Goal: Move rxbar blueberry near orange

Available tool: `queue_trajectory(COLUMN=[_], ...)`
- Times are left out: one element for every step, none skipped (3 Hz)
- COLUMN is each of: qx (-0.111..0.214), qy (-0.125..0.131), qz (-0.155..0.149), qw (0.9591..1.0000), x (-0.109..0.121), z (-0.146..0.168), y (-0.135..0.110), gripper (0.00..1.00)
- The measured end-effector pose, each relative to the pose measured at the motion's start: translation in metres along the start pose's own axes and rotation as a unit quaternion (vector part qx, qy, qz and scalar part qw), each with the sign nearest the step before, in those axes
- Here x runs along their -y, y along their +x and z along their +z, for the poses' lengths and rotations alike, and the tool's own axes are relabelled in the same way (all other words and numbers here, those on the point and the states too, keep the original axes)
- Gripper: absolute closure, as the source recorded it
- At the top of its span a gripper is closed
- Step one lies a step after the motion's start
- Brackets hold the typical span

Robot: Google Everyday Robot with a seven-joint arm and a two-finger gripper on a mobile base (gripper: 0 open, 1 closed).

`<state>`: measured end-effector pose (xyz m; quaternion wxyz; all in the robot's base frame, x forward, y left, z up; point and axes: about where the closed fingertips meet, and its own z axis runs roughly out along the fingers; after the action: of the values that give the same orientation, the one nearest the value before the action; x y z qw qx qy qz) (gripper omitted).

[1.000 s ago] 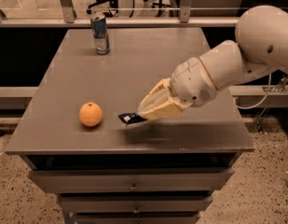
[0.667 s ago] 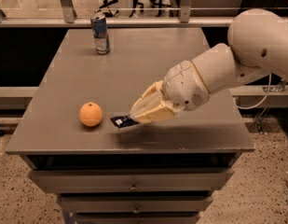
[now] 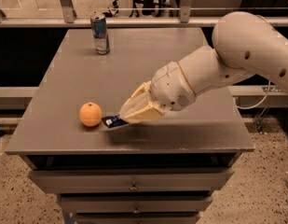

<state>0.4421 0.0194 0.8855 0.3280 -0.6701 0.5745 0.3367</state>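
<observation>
The orange sits on the grey table near its front left. My gripper reaches in from the right, low over the table, and is opening around the rxbar blueberry, a dark navy wrapper with white print. The bar's free end sticks out to the left and lies just right of the orange, almost touching it. The rest of the bar is hidden between the cream fingers. I cannot tell whether the bar rests on the table or hangs just above it.
A tall blue-and-silver drink can stands at the table's back left. The table's front edge is close below the gripper, with drawers beneath. A metal railing runs behind the table.
My gripper has moved left and slightly down with the bar, bringing the bar's tip from well right of the orange to right beside it. The orange and can have not moved.
</observation>
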Motion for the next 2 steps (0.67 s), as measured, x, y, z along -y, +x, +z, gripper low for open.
queue_trajectory(qx=[-0.001, -0.002], qy=[0.001, 0.001], qz=[0.001, 0.001], qw=[1.0, 1.0], x=[0.002, 0.0023], z=[0.0053, 0.0094], y=[0.0003, 0.0002], gripper=[0.3, 0.07])
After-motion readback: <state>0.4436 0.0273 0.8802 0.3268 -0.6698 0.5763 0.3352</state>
